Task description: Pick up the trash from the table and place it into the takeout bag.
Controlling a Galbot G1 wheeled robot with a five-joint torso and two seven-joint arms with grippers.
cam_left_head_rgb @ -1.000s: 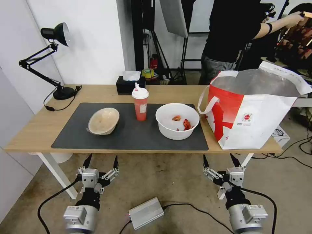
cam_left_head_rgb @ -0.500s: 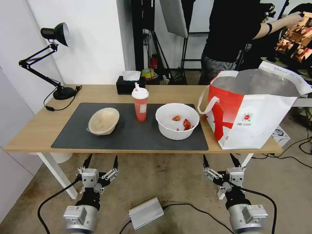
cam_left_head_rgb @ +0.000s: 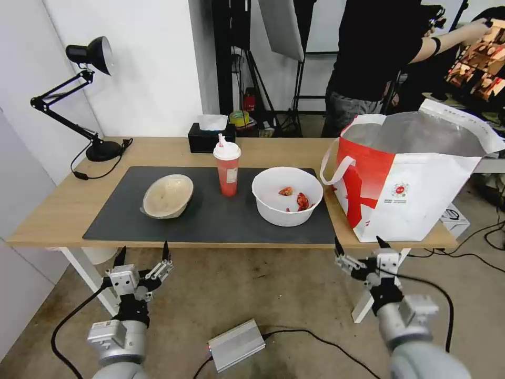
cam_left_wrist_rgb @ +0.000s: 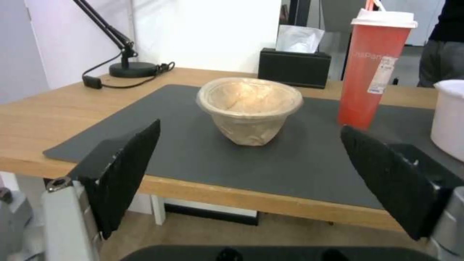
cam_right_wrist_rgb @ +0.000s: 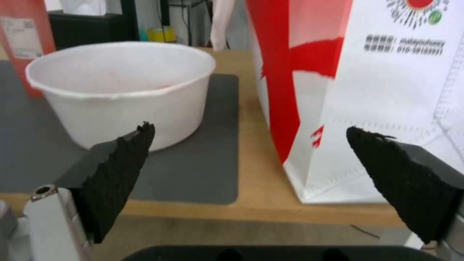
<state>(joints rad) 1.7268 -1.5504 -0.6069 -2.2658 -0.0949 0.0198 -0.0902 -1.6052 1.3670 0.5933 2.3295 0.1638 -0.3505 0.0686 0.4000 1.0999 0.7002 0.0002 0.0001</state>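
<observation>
On the table (cam_left_head_rgb: 63, 210) a dark grey mat carries the trash: a beige bowl (cam_left_head_rgb: 167, 196) (cam_left_wrist_rgb: 249, 107) at the left, a red cup (cam_left_head_rgb: 227, 167) (cam_left_wrist_rgb: 376, 69) with white lid and straw in the middle, and a white bowl (cam_left_head_rgb: 287, 196) (cam_right_wrist_rgb: 123, 92) with red scraps at the right. The red-and-white takeout bag (cam_left_head_rgb: 410, 179) (cam_right_wrist_rgb: 357, 90) stands open at the table's right end. My left gripper (cam_left_head_rgb: 143, 252) is open in front of the table's edge, facing the beige bowl. My right gripper (cam_left_head_rgb: 359, 244) is open just at the edge, between the white bowl and the bag.
A black tissue box (cam_left_head_rgb: 210, 138) sits behind the cup. A black desk lamp (cam_left_head_rgb: 79, 89) stands at the table's back left with its cord on the wood. A grey box (cam_left_head_rgb: 236, 345) and cables lie on the floor between my arms. The white table leg (cam_left_head_rgb: 89, 273) is beside the left gripper.
Both grippers have moved toward the table's front edge. The left one has shifted left; the right one now sits just at the edge. The trash and bag have not moved.
</observation>
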